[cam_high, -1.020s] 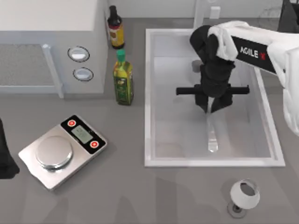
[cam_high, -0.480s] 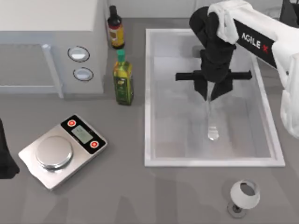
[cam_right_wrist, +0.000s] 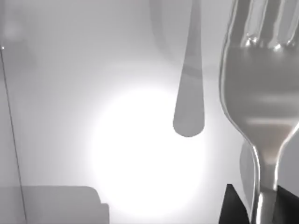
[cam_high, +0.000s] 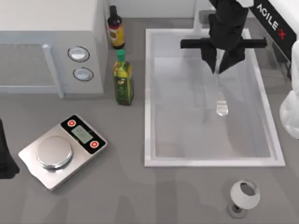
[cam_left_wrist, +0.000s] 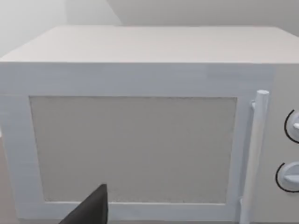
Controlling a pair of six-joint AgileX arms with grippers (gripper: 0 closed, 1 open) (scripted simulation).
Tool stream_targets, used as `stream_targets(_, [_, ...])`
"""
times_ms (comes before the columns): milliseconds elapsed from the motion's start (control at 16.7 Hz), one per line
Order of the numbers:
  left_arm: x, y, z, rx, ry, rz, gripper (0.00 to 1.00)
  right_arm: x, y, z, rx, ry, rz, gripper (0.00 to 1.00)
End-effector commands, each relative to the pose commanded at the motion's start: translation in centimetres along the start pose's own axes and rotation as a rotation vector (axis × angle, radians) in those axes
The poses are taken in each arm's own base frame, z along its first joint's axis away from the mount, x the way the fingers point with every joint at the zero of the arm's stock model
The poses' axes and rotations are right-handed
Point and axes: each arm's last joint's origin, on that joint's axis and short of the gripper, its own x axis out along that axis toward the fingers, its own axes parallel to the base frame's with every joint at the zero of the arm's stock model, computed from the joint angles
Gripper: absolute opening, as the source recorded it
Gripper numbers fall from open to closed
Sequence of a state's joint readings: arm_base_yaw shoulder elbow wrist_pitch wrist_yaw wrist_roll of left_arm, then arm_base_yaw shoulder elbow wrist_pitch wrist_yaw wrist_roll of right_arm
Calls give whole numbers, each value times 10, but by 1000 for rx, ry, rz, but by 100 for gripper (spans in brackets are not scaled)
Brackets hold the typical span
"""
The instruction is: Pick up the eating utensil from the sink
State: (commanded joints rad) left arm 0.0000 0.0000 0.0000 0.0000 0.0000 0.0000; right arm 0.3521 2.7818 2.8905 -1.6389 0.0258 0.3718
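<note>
My right gripper (cam_high: 219, 70) hangs over the far part of the white sink (cam_high: 148, 116) and is shut on the eating utensil, a shiny silver fork (cam_high: 221, 103). The fork hangs from the fingers toward the sink's middle, its handle end lowest, and casts a faint shadow on the basin floor. In the right wrist view the fork (cam_right_wrist: 261, 102) looms close, its neck running down between the dark fingers (cam_right_wrist: 233, 207), with its grey shadow on the floor beside it. My left arm (cam_high: 5, 154) is parked at the table's left edge.
A white microwave (cam_high: 46, 42) fills the far left. Between it and the sink stand a green oil bottle (cam_high: 124, 79) and a dark sauce bottle (cam_high: 116, 28). A steel kitchen scale (cam_high: 63, 149) sits front left, and a white cup (cam_high: 244, 195) in front of the sink.
My right gripper has moved toward the sink's far edge, carrying the fork with it; the fork's free end now hangs farther back in the basin. The left arm has stayed put.
</note>
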Motion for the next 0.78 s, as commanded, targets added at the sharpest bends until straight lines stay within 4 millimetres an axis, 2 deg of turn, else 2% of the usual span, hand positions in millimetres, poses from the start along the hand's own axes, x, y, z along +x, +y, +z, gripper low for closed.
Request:
stream_targets(420, [0, 0, 0, 0, 0, 0, 100, -7, -1, -1, 0, -7, 3, 0])
stream_targets(600, [0, 0, 0, 0, 0, 0, 100, -24, -13, -3, 0, -16, 7, 0])
stream_targets(780, [0, 0, 0, 0, 0, 0, 100, -46, -34, -12, 0, -10, 5, 0])
